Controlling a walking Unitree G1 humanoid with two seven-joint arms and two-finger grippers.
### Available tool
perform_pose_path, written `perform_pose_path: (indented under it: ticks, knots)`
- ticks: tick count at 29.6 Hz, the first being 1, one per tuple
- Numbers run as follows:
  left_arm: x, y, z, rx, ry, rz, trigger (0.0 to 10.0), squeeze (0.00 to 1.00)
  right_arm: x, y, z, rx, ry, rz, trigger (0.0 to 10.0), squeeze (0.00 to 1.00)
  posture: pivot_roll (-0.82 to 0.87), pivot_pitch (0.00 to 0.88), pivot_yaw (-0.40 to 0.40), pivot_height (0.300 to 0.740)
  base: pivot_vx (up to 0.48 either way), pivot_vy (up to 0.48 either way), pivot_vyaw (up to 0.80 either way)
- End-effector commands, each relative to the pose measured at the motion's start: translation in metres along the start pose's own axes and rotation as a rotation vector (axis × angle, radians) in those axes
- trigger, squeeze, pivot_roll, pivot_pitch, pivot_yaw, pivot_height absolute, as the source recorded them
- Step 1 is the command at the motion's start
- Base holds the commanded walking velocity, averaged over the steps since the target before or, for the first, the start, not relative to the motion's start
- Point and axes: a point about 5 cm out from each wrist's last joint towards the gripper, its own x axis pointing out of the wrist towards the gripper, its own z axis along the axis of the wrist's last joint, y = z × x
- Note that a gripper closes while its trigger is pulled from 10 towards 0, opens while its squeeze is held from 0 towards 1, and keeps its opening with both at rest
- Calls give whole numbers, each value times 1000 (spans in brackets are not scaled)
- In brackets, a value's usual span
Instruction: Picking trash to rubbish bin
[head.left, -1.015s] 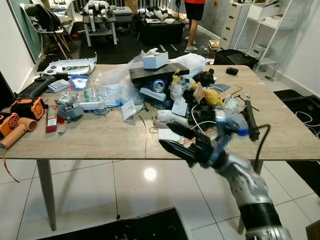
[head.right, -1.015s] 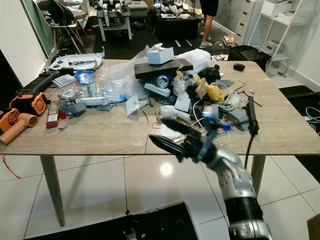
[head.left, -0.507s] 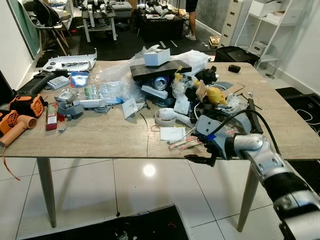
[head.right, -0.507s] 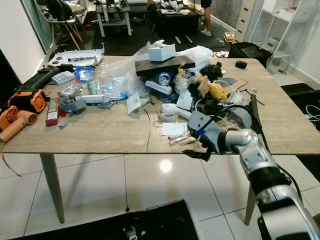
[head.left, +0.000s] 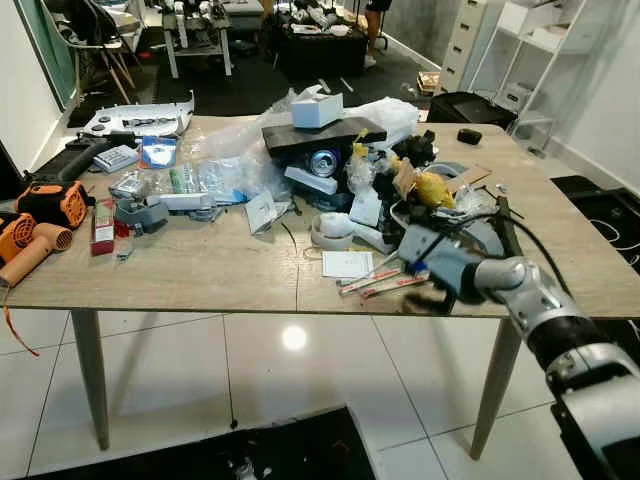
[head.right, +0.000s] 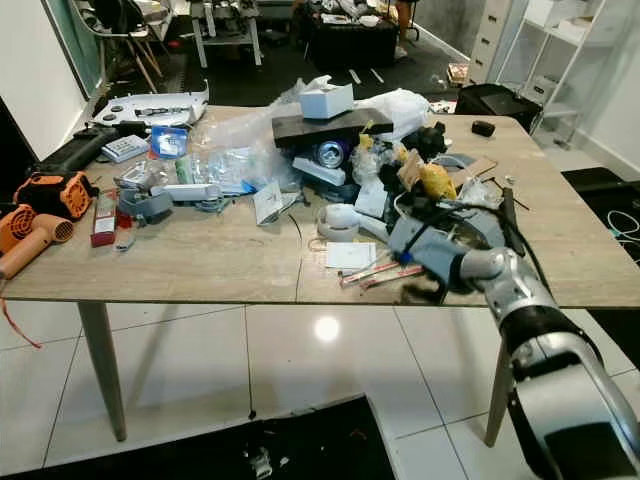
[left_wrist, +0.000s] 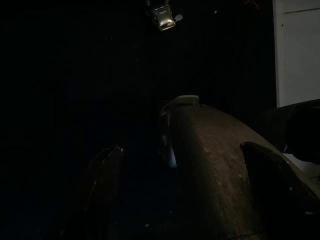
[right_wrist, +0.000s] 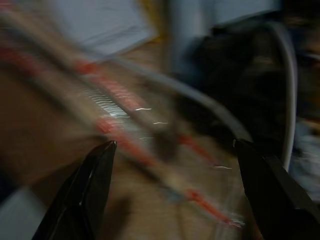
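Two long red-and-white wrappers (head.left: 383, 281) lie near the front edge of the wooden table (head.left: 200, 270), beside a white card (head.left: 347, 265). My right gripper (head.left: 425, 293) is down at that front edge, just right of the wrappers, and it is open. In the blurred right wrist view the wrappers (right_wrist: 150, 145) run across the gap between the two black fingers (right_wrist: 95, 185), and nothing is gripped. The left wrist view is very dark, and my left gripper (left_wrist: 180, 148) hangs there with its fingers apart.
A heap of clutter fills the table's middle and right: a black slab (head.left: 322, 138) with a white box, a drink can (head.left: 320, 163), a tape roll (head.left: 330, 232), cables. Orange tools (head.left: 35, 215) lie at the left end. A black mat (head.left: 290, 450) covers the floor in front.
My right arm swung from over the table's front edge, further left, to the right, by the wrappers. The camera shifted slightly.
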Motion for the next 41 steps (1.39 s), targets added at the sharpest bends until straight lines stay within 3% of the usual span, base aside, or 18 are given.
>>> perform_pose_path:
  ticks: [1,11,14,16,17,18,19,21,23,26,28,30,31,41]
  knots:
    - [-16,-1,-56,-40,204,-6,10000,0,1,3,-4,1,18,-16,10000,0,-107,250,-24,740,0,0,0]
    - [-14,-2,-52,-33,191,-14,10000,0,3,2,2,1,-31,-45,10000,0,-101,264,-16,740,0,0,0]
    - [-14,-2,-51,-30,190,-17,10000,0,5,10,12,49,-129,44,10000,0,-101,258,-13,740,0,0,0]
    - [-13,-3,-50,-27,189,-20,10000,0,7,19,30,130,-287,170,10000,0,-100,252,-8,740,0,0,0]
    - [-13,-3,-50,-27,189,-20,10000,0,7,19,30,130,-287,170,10000,0,-100,252,-8,740,0,0,0]
    - [-13,-3,-49,-26,188,-21,10000,0,6,22,38,162,-355,216,10000,0,-100,250,-5,740,0,0,0]
    - [-13,-3,-49,-26,188,-21,10000,0,6,22,38,162,-355,216,10000,0,-100,250,-5,740,0,0,0]
    - [-12,-2,-46,-19,184,-23,10000,0,3,19,65,205,-524,239,10000,0,-104,240,5,740,0,0,0]
    - [-11,-2,-44,-15,181,-24,10000,0,1,15,72,196,-558,210,10000,0,-104,237,6,740,0,0,0]
    - [-11,-2,-43,-13,178,-25,10000,0,0,11,75,169,-558,168,10000,0,-104,237,6,740,0,0,0]
    - [-9,-1,-37,-8,167,-25,10000,0,2,0,65,114,-422,29,10000,0,-107,226,12,740,0,0,0]
    - [-9,-1,-37,-8,167,-25,10000,0,2,0,65,114,-422,29,10000,0,-107,226,12,740,0,0,0]
    - [-8,-1,-36,-6,164,-25,10000,0,2,-4,59,84,-364,-14,10000,0,-109,223,12,740,0,0,0]
    - [-7,-4,-34,-2,164,-35,10000,0,-4,-7,25,157,-132,-117,10000,0,-110,214,18,740,0,0,0]
